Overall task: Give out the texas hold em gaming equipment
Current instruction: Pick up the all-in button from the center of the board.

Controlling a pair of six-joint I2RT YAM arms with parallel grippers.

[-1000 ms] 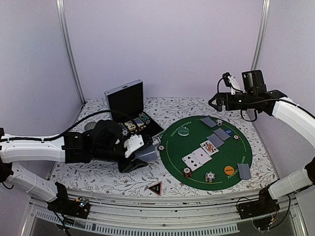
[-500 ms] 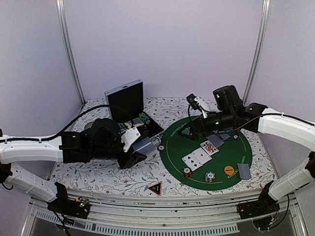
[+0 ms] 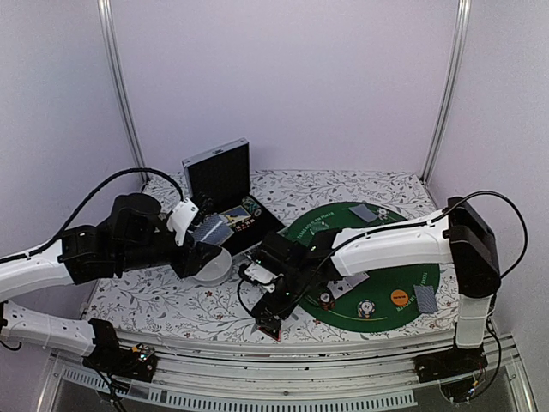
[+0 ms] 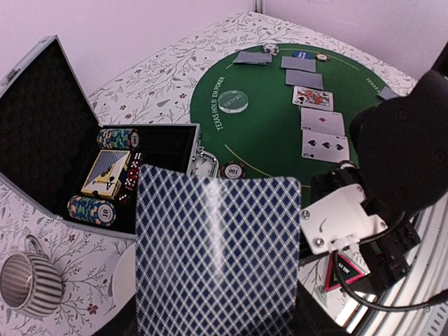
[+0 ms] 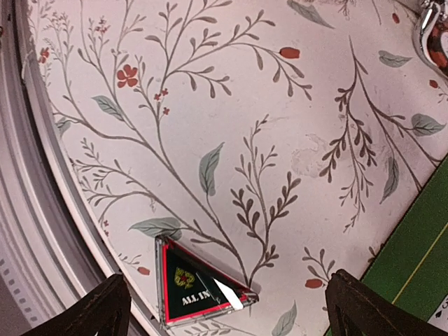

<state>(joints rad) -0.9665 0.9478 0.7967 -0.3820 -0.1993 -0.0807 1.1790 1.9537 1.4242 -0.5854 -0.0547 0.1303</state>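
Now the black triangle (image 5: pixel 199 287) lies flat, right at the front edge of the table (image 5: pixel 105 140). The right gripper (image 5: pixel 234 308) hangs over it, spread wide and empty. A glancing finger could skid it overboard. The left gripper (image 3: pixel 204 243) clamps the cards (image 4: pixel 217 252).

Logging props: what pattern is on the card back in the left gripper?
Blue-and-white diamond crosshatch on the card; clearest in the left wrist view.

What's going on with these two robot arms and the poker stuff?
They are laying out a poker game. The left gripper holds blue-backed cards beside the open case. The right gripper hangs open above the black triangle at the near edge of the table. Dealt cards and chips lie on the green mat.
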